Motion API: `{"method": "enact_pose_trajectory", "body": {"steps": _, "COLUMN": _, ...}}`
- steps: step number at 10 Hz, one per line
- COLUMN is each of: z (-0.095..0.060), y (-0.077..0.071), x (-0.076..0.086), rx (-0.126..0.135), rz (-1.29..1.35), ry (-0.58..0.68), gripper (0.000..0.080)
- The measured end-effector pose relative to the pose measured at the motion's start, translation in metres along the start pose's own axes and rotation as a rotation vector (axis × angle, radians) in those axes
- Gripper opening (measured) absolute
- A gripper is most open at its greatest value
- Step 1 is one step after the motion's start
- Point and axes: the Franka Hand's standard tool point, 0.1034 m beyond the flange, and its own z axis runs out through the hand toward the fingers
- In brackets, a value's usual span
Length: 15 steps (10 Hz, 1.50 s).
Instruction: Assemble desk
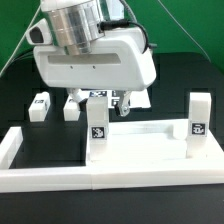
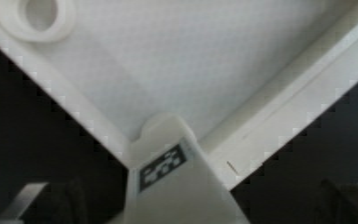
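The white tray-like tabletop (image 1: 145,137) lies in the middle of the black table, with two tagged white legs standing upright on it, one (image 1: 97,128) towards the exterior view's left and one (image 1: 199,120) towards its right. My gripper (image 1: 122,104) hangs over the tabletop's front left corner. In the wrist view the left tagged leg (image 2: 179,172) stands at a corner of the tabletop (image 2: 158,80), between my fingers. My gripper (image 2: 185,208) is open, with dark gaps on both sides of that leg. A round corner socket (image 2: 41,18) shows farther off.
Two loose tagged legs (image 1: 40,105) (image 1: 72,105) rest on the table behind the tabletop, at the exterior view's left. The long white border frame (image 1: 60,172) runs along the front and up the left side. A green backdrop stands behind.
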Motion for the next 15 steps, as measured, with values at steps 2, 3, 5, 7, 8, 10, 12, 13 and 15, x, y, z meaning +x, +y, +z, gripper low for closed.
{"method": "enact_pose_trajectory", "body": {"steps": 2, "z": -0.002, "y": -0.011, "x": 0.013, "rx": -0.037, "rz": -0.267, "ry": 0.018, "gripper": 0.0649}}
{"method": "enact_pose_trajectory", "body": {"steps": 3, "z": -0.001, "y": -0.009, "x": 0.012, "rx": -0.032, "rz": -0.188, "ry": 0.017, "gripper": 0.0515}}
{"method": "enact_pose_trajectory", "body": {"steps": 5, "z": 0.000, "y": -0.009, "x": 0.012, "rx": -0.034, "rz": -0.155, "ry": 0.018, "gripper": 0.0339}}
{"method": "enact_pose_trajectory", "body": {"steps": 7, "z": 0.000, "y": -0.004, "x": 0.013, "rx": -0.040, "rz": 0.005, "ry": 0.022, "gripper": 0.0295}}
{"method": "enact_pose_trajectory", "body": {"steps": 8, "z": 0.000, "y": -0.003, "x": 0.013, "rx": -0.040, "rz": 0.053, "ry": 0.023, "gripper": 0.0295}}
{"method": "enact_pose_trajectory", "body": {"steps": 10, "z": 0.000, "y": -0.001, "x": 0.013, "rx": -0.034, "rz": 0.411, "ry": 0.024, "gripper": 0.0295}}
{"method": "enact_pose_trajectory", "body": {"steps": 12, "z": 0.000, "y": 0.003, "x": 0.011, "rx": 0.017, "rz": 0.797, "ry": -0.008, "gripper": 0.0295}}
{"method": "enact_pose_trajectory", "body": {"steps": 13, "z": 0.000, "y": 0.004, "x": 0.011, "rx": 0.035, "rz": 0.947, "ry": -0.027, "gripper": 0.0295}}
{"method": "enact_pose_trajectory", "body": {"steps": 15, "z": 0.000, "y": 0.001, "x": 0.009, "rx": 0.024, "rz": 1.070, "ry": -0.025, "gripper": 0.0295}}
